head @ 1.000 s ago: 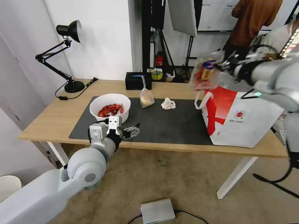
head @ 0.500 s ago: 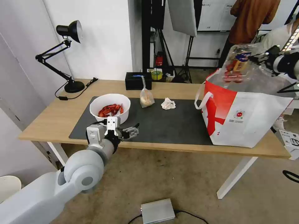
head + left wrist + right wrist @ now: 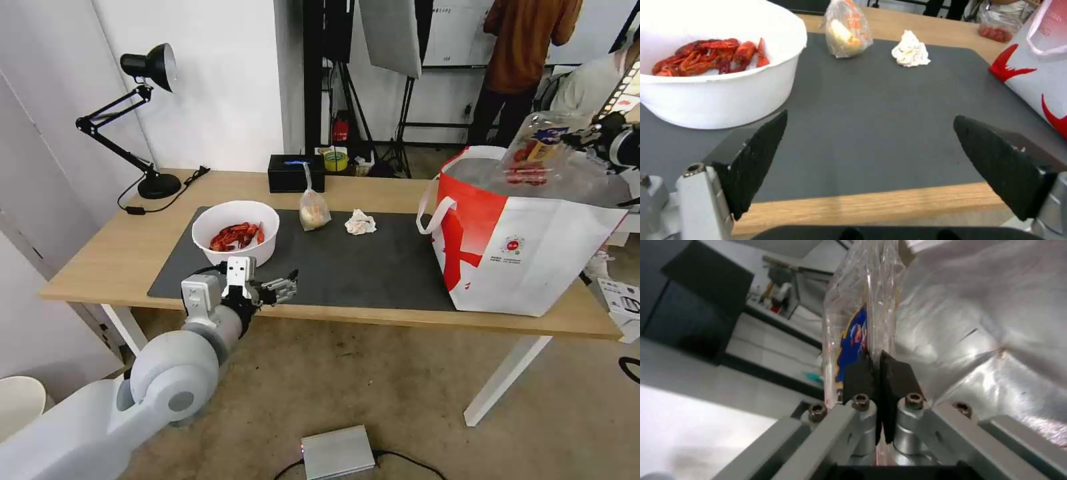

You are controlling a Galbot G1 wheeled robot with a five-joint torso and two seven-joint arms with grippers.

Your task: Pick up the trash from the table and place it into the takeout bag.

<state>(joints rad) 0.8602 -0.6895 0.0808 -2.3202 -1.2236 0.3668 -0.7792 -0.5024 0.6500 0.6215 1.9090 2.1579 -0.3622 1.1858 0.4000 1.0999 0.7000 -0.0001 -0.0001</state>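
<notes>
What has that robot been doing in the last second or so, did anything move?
The right gripper, jaws shut on the clear plastic bag, carried it rightward from beside the takeout bag to over the bag's open mouth. The left gripper stayed open at the table's near edge; the bowl, knotted bag and tissue kept their places.
</notes>
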